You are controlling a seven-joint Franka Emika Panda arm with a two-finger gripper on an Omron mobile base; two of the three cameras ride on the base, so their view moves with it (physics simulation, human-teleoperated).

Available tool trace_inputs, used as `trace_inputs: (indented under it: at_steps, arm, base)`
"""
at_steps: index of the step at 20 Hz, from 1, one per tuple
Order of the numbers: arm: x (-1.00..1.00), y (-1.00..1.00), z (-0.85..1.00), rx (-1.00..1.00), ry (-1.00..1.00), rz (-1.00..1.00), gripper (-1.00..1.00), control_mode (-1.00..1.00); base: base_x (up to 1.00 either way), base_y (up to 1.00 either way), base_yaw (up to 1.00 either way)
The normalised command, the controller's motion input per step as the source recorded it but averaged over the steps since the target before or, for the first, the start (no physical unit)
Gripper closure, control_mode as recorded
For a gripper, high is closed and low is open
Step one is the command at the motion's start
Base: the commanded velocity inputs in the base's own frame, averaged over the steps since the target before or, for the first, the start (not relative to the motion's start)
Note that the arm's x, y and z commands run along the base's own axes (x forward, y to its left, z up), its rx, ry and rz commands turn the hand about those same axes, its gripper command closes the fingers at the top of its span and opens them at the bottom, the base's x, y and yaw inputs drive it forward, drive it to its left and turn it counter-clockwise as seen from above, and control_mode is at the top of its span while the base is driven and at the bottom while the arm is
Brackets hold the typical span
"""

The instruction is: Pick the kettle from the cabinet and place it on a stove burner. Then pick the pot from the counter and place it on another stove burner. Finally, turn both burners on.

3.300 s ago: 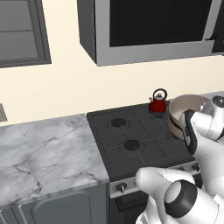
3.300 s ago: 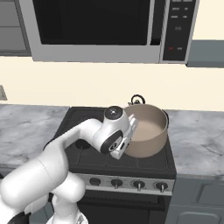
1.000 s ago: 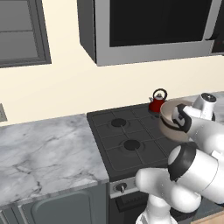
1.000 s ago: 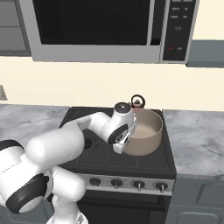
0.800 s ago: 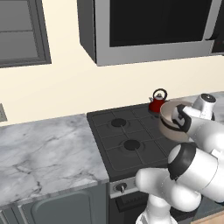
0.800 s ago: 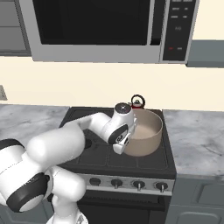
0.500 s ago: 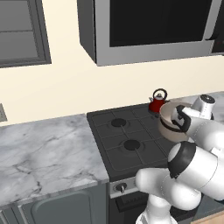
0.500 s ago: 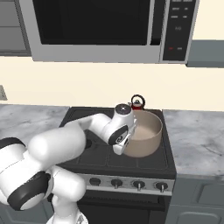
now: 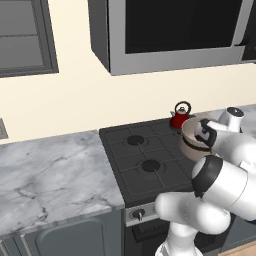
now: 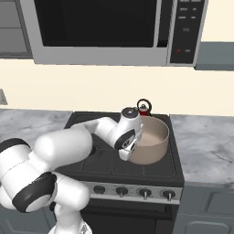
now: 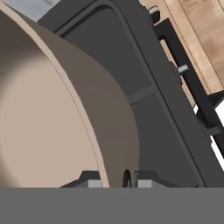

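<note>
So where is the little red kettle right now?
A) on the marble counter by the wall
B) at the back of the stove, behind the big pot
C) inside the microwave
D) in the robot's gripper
B: the red kettle stands at the back of the black cooktop, just behind the beige pot.

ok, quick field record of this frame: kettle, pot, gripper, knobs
kettle: small glossy red kettle at the back of the black cooktop, behind the pot
pot: wide beige-tan pot over the cooktop's right side
gripper: two-finger gripper shut on the pot's rim, one finger inside, one outside
knobs: silver front knobs untouched
</note>
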Motion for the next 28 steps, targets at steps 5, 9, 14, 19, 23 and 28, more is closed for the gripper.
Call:
trace_inputs:
  at_steps: [5, 9, 14, 19, 23, 28]
  arm:
    - [0.13, 0.0, -0.02, 0.01, 0.0, 0.0, 1.0, -1.0]
    - [0.04, 0.0, -0.03, 0.01, 0.0, 0.0, 1.0, -1.0]
    - [-0.15, -0.04, -0.01, 0.02, 0.0, 0.0, 1.0, -1.0]
    - [-0.02, 0.0, -0.05, 0.0, 0.0, 0.0, 1.0, -1.0]
    - [0.29, 0.01, -0.13, 0.0, 0.03, 0.0, -1.0, -1.0]
    - [0.13, 0.03, -0.02, 0.01, 0.01, 0.0, -1.0, -1.0]
  base:
    - [0.0, 0.0, 0.0]
    - [0.0, 0.0, 0.0]
    - [0.0, 0.0, 0.0]
    - [0.0, 0.0, 0.0]
    - [0.0, 0.0, 0.0]
    - [0.0, 0.0, 0.0]
